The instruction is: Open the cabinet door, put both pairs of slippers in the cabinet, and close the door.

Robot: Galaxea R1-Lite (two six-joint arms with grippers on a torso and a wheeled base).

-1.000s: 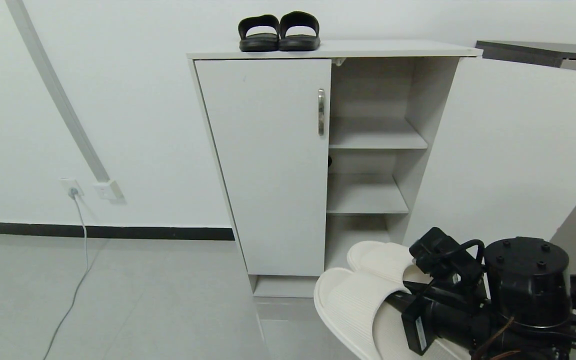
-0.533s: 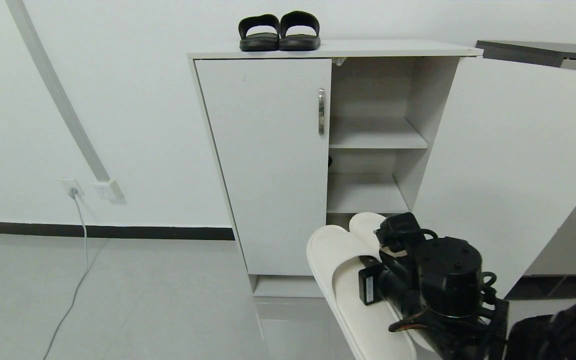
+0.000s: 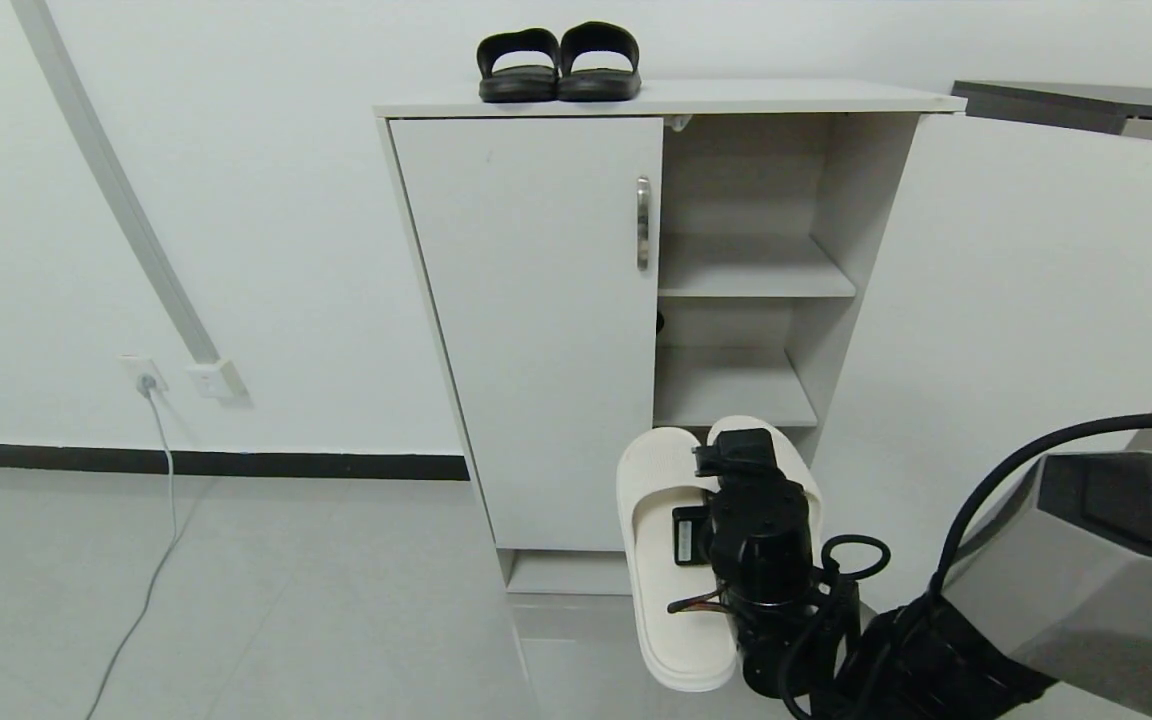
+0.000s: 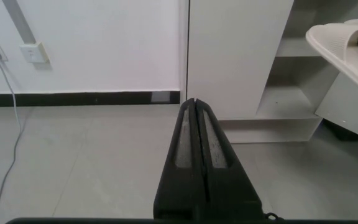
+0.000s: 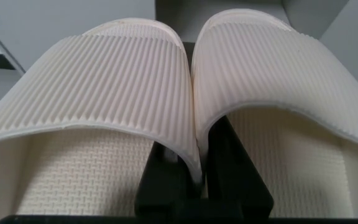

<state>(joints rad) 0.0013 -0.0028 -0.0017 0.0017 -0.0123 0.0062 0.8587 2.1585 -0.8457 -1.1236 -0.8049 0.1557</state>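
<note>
**No writing that can be read**

No text, number or sign is readable in any view. In the head view, in the lower middle of the frame, a small label (image 3: 687, 536) sits on the black arm just beside the white slippers (image 3: 656, 585). Its print is too small to read.

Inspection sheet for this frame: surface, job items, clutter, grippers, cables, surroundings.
Surface: grey tiled floor.
Job's things: cabinet, left door shut and right door swung open. Black slippers paired on the cabinet top. White slippers held off the floor in front of the lower open side.
Clutter: nothing seen.
Grippers: right gripper shut on the inner strap edges of both white slippers. Left gripper shut, holding nothing, above the floor.
Cables: cord from wall socket down to the floor.
Surroundings: white wall, black skirting, slanted conduit, grey furniture behind the open door.
</note>
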